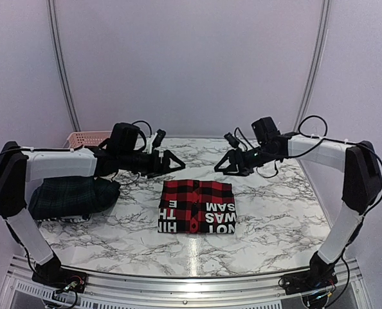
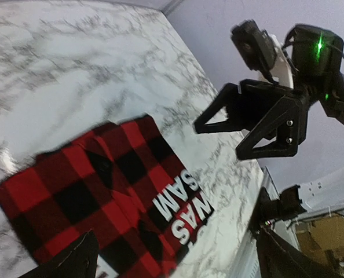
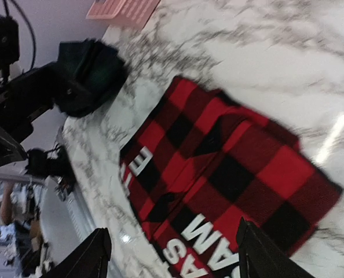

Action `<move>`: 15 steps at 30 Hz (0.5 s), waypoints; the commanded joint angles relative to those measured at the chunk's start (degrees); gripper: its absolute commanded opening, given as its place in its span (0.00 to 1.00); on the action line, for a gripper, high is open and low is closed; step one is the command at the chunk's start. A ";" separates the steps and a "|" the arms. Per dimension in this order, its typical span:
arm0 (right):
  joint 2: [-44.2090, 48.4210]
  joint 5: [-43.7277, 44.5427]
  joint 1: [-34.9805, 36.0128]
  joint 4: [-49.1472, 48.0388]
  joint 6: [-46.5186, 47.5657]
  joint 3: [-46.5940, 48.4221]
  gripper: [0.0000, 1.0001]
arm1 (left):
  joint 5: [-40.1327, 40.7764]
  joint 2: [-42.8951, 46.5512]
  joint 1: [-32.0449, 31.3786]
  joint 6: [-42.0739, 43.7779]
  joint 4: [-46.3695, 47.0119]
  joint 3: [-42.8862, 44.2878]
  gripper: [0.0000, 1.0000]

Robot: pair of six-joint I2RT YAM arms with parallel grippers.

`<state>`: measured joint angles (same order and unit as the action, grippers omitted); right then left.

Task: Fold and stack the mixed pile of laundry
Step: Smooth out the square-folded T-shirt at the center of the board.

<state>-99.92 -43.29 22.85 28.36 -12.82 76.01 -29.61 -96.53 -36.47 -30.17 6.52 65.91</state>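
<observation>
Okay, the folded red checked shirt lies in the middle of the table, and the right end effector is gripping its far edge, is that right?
Not quite. The red checked shirt does lie folded in the middle of the table, but the right end effector is not gripping it. It hangs open above the far edge, clear of the cloth, as the top external view shows.

left arm [image 1: 62, 162]: extended inward, jaws apart, empty | right arm [image 1: 319, 149]: extended inward, jaws apart, empty
</observation>
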 commanded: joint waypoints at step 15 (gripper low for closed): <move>-7.82 -8.61 0.73 -14.51 -6.50 -23.05 0.69 | -6.06 -12.48 0.04 -18.24 26.00 -18.84 0.99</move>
<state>-109.43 -60.84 27.44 4.32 -26.11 52.58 -39.88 -111.37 -39.51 -48.95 33.17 50.72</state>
